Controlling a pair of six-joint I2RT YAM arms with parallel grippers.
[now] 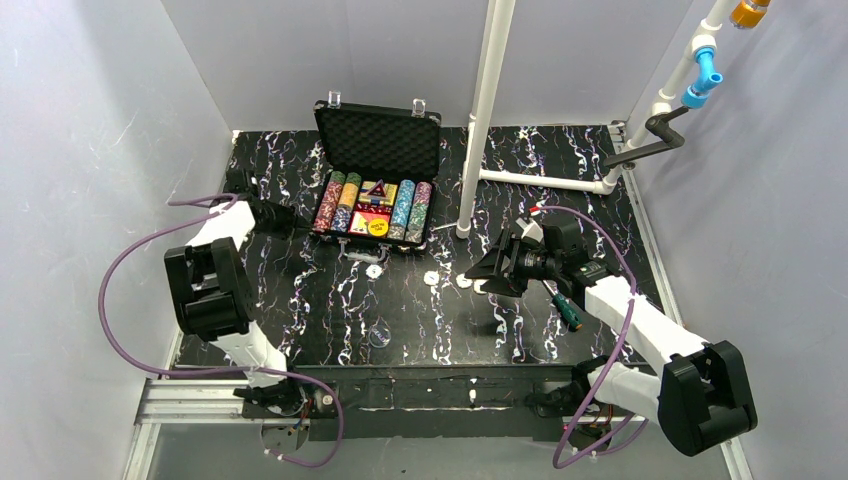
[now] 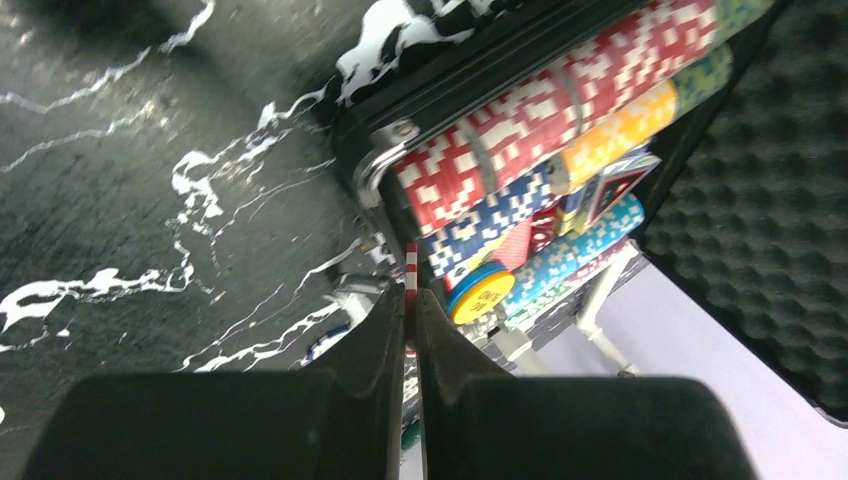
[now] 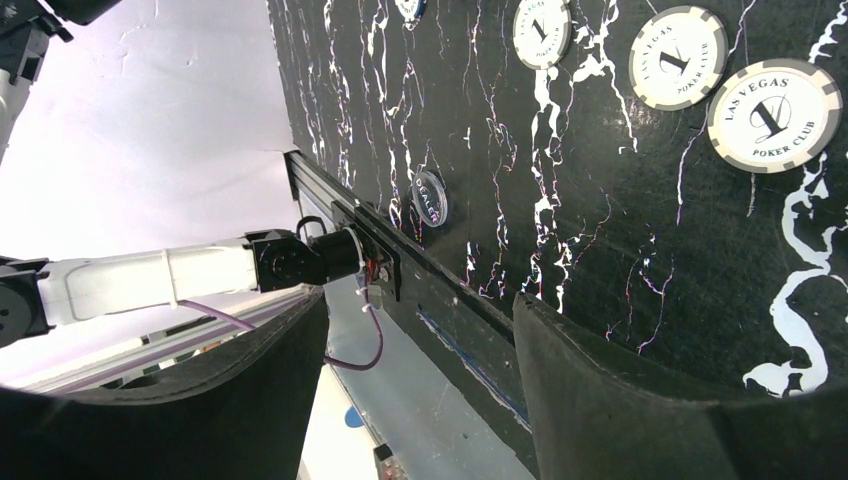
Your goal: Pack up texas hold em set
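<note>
The black hinged case (image 1: 433, 195) lies open at the back, its foam lid (image 1: 380, 140) upright. Rows of multicoloured chips (image 1: 340, 205), a red triangle (image 1: 377, 188) and a yellow disc (image 1: 378, 227) sit inside. My left gripper (image 1: 287, 216) hovers by the case's left end, shut on a red-and-white chip (image 2: 411, 262) held edge-on, close to the chip rows (image 2: 540, 110) and case rim (image 2: 375, 170). My right gripper (image 1: 490, 272) is open with nothing in it, just right of three white chips (image 3: 768, 115) (image 3: 678, 57) (image 3: 542, 30) lying loose on the table. A clear dealer disc (image 3: 429, 197) lies nearer the front edge.
A green-handled screwdriver (image 1: 567, 310) lies under my right arm. A white pipe post (image 1: 482, 110) stands right of the case, with a horizontal pipe (image 1: 545, 181) along the back. White walls close in on the left, back and right.
</note>
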